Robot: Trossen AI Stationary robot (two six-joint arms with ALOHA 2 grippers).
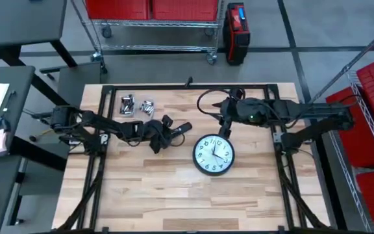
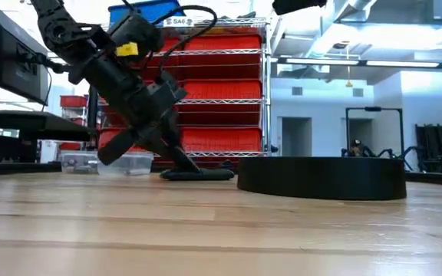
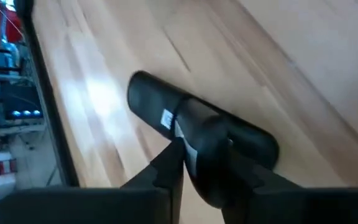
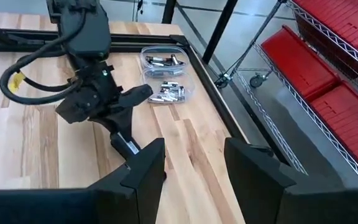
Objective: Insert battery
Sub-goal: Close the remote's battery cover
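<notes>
A round wall clock (image 1: 213, 154) with a white face and black rim lies face up on the wooden table; its black side (image 2: 321, 178) shows in the low view. Loose batteries lie in two clear trays (image 1: 137, 106) (image 4: 163, 81) at the far left. My left gripper (image 1: 167, 132) (image 3: 207, 168) is shut on a black cylinder (image 1: 182, 127) (image 3: 191, 127) left of the clock. My right gripper (image 1: 224, 130) (image 4: 194, 168) hangs open above the table by the clock's far edge, with nothing between its fingers. My left gripper pinches the black cylinder around its middle (image 3: 207, 146) between its two fingers, which lie across it. The arm comes from the table's left, slanting down. The cylinder lies flat on the table in the hold (image 2: 121, 147).
A black frame (image 1: 193, 86) runs along the table's far edge and down both sides. Bare wood (image 1: 174, 201) stretches from the clock to the near edge. Wire shelves with red bins (image 2: 221, 84) stand beyond the table.
</notes>
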